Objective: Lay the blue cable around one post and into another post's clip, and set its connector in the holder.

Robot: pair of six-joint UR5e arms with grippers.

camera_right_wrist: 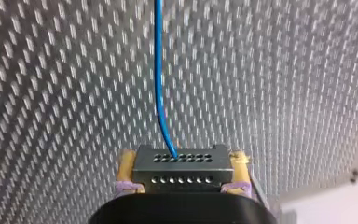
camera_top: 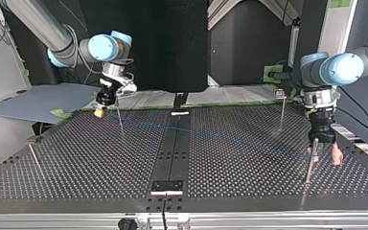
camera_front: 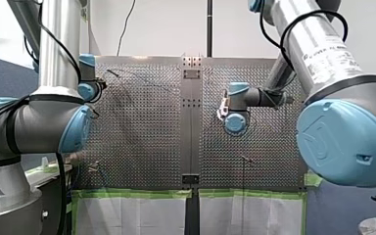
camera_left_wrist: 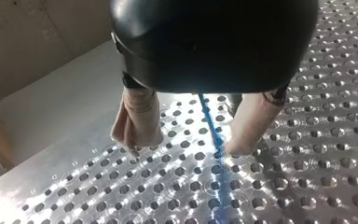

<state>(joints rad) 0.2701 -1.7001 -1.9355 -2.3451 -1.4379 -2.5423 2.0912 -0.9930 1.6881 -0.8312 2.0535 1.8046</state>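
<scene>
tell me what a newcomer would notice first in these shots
A thin blue cable stretches across the perforated table between the two grippers in the top view. My right gripper, at that view's left, clamps the grey connector; my left gripper stands open with the cable passing between its beige fingers.

We see the thin blue cable (camera_top: 220, 135) stretched across the surface, from near its far left corner in the top view toward its right edge. Its grey connector (camera_right_wrist: 182, 171), with two rows of holes, sits clamped in our right gripper (camera_right_wrist: 182, 163). The cable's other stretch passes between our left gripper's (camera_left_wrist: 186, 147) parted fingers.
</scene>
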